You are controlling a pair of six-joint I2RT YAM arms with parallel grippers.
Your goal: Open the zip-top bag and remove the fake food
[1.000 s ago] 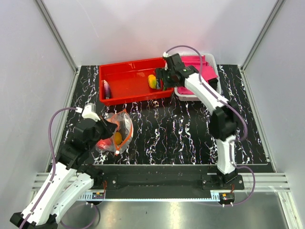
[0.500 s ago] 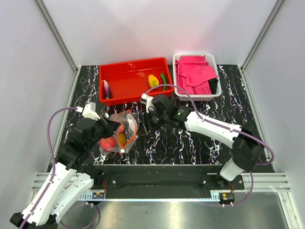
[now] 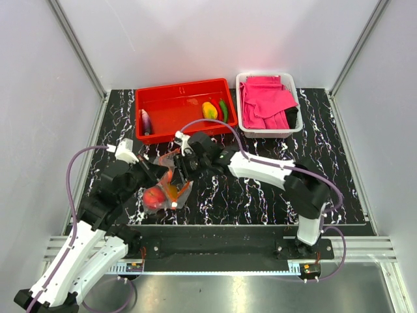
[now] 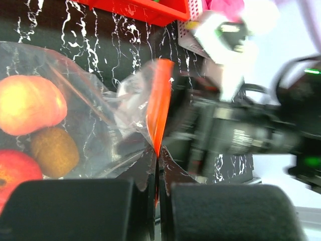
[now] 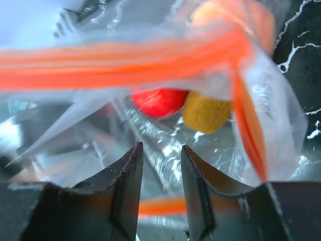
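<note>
Zip-top bag [image 3: 171, 190] is lying toward the front left of the worktop [image 3: 260, 189], between your two grippers, with its orange zip strip [image 4: 159, 100] standing on edge. Your left gripper [image 4: 155, 193] is pinching the lower end of that strip, its jaws pressed together on it. Your right gripper [image 5: 160, 155] is reaching in from the right with its jaws standing narrowly apart and clear film showing in the gap; you cannot tell whether they are touching it. Inside the bag, a red fruit [image 3: 154, 197], a kiwi [image 4: 54, 150] and an orange-yellow fruit [image 4: 30, 103] are sitting together. An eggplant [image 3: 145, 122], a mango [image 3: 208, 109] and a chili [image 3: 223, 109] are resting in the red tray [image 3: 176, 114] along the far edge, just beside the basket [image 3: 268, 134] of pink cloths [image 3: 264, 101] toward the far right corner.
</note>
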